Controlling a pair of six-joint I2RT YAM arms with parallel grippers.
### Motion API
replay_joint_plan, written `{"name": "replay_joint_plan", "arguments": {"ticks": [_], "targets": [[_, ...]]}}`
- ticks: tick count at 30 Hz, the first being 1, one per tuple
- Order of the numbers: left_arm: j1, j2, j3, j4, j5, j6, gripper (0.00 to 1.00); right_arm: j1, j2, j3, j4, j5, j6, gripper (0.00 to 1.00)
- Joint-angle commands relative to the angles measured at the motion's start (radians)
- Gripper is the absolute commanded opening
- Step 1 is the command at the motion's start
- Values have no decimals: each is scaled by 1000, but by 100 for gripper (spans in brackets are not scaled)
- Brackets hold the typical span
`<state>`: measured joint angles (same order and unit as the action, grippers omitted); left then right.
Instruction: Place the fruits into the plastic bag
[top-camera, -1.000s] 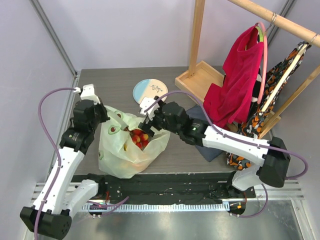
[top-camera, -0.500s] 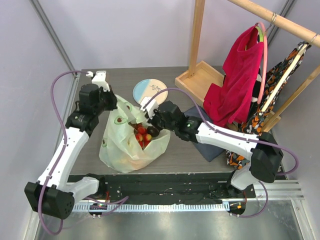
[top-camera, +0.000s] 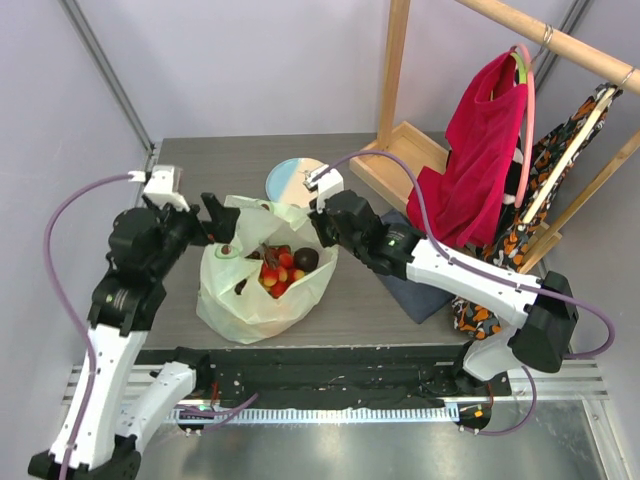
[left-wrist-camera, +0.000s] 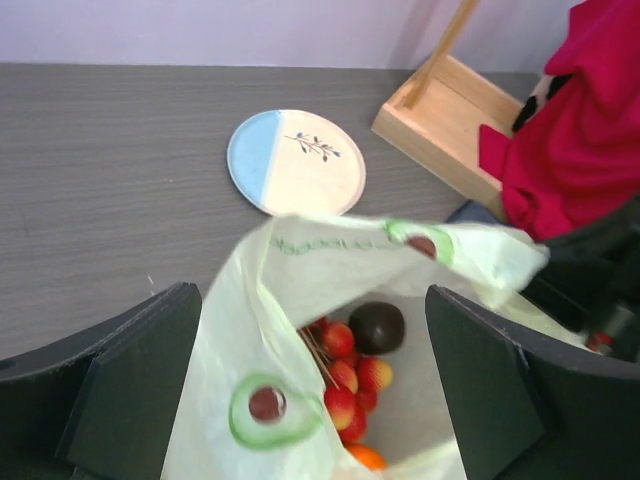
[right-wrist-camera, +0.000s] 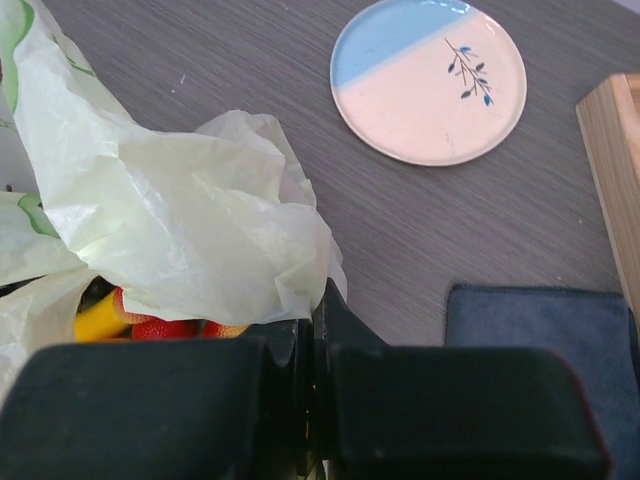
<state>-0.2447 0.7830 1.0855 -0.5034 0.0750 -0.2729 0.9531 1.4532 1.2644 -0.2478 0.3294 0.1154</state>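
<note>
The plastic bag stands in the middle of the table with its mouth open upward. Inside lie the fruits: red strawberries, a dark round fruit, an orange and a yellow banana. My left gripper stands wide open at the bag's left rim, its fingers on either side of the bag mouth and holding nothing. My right gripper is shut on the bag's right rim, with the thin film pinched at its fingertips.
A round blue-and-cream plate lies just behind the bag. A wooden clothes rack base stands at the back right, with a red cloth hanging above it. A dark blue cloth lies under my right arm.
My left gripper has let go of the bag's left rim, opened wide and moved up. My right gripper has shut on the bag's right rim.
</note>
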Motion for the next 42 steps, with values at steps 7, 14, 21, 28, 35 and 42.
{"name": "replay_joint_plan", "arguments": {"ticks": [7, 14, 21, 28, 35, 42], "targets": [[-16, -71, -13, -497, -35, -227, 100, -39, 10, 36, 35, 4, 104, 1], [-24, 2, -62, -573, 37, -215, 100, -42, 21, 36, 59, -18, 122, 1], [-24, 41, -174, -416, 256, -246, 13, -45, -13, 78, 53, -35, 107, 1], [-22, 82, 172, -426, 151, -184, 0, -43, -152, 208, -1, -29, 59, 1], [11, 206, 392, -379, 199, -158, 0, -43, -281, 217, -13, -35, 70, 1], [82, 217, 366, -322, 287, -164, 0, -42, -355, 129, -24, -35, 121, 1]]}}
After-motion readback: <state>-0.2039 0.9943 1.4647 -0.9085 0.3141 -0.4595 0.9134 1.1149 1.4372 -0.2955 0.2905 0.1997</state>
